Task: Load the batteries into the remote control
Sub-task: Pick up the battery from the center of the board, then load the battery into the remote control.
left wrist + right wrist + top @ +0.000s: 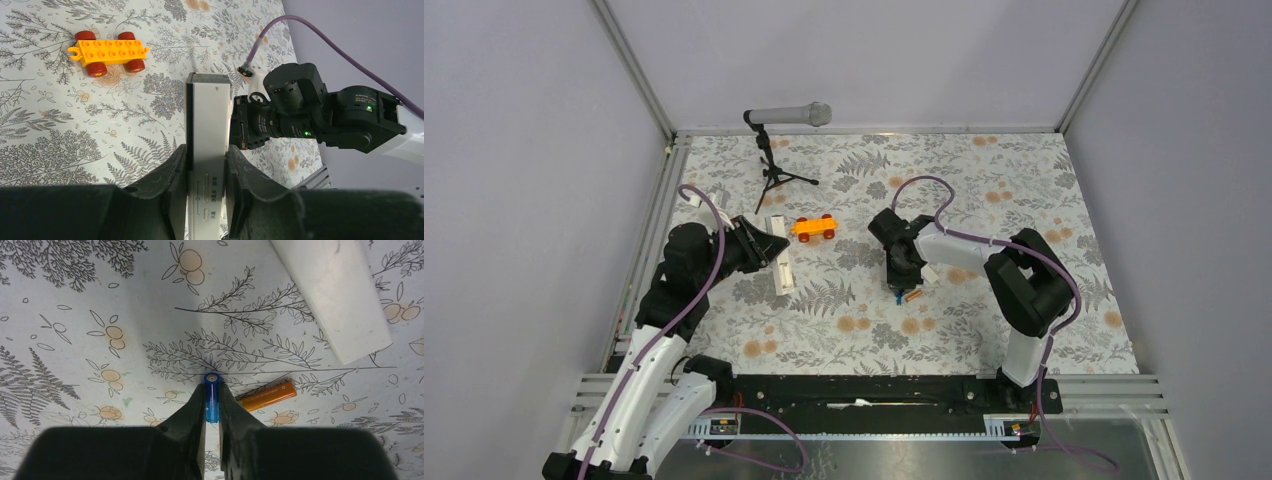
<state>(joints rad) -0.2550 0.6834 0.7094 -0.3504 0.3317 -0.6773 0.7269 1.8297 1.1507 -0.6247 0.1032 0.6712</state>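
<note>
My left gripper (206,165) is shut on the remote control (209,120), a slim white bar that runs forward from between the fingers. From above, the remote control (782,272) lies left of centre with the left gripper (771,245) over its middle. My right gripper (212,400) is shut on the blue battery (212,395), which lies lengthwise between the fingertips, just above the patterned cloth. The orange battery (267,395) lies flat on the cloth just right of those fingers. Seen from above, the right gripper (902,288) points down beside the orange battery (913,295).
An orange toy car (813,228) with red wheels sits right of the remote. A grey microphone (789,116) on a black tripod stands at the back. A small flat white piece (721,197) lies just right of the right gripper. A white slab (335,295) crosses the right wrist view's top right.
</note>
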